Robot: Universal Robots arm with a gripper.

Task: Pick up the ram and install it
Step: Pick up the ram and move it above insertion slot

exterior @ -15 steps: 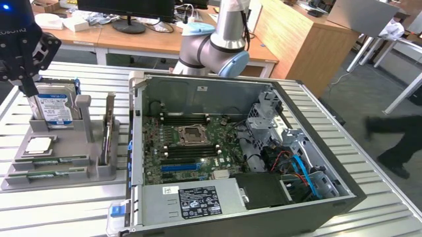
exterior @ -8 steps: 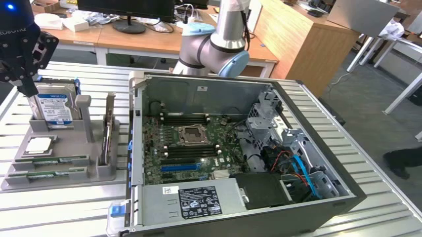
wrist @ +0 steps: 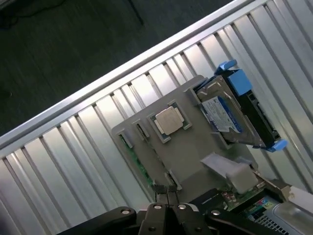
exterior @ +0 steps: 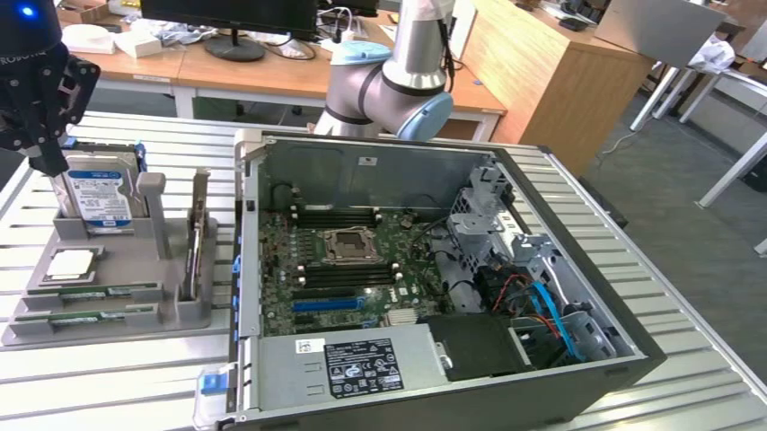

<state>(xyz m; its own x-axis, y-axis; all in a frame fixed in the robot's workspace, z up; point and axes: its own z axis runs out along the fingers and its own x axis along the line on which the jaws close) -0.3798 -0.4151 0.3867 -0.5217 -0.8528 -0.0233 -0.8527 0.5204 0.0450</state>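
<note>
The arm has a silver tubular link, grey joint housings and light-blue end caps. The gripper is black, with white lettering, a blue indicator light and silver screws.

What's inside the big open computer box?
A green motherboard, blue cables and a silver power supply. Whatever lies beneath the power supply is covered.

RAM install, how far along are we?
Done: nothing visible yet. The ram sticks lie in the gray tray next to the CPU. In hand: nothing. The gripper is shut and empty, hovering over the tray by the hard drive. Left: both the pick and the install into the motherboard.
</note>
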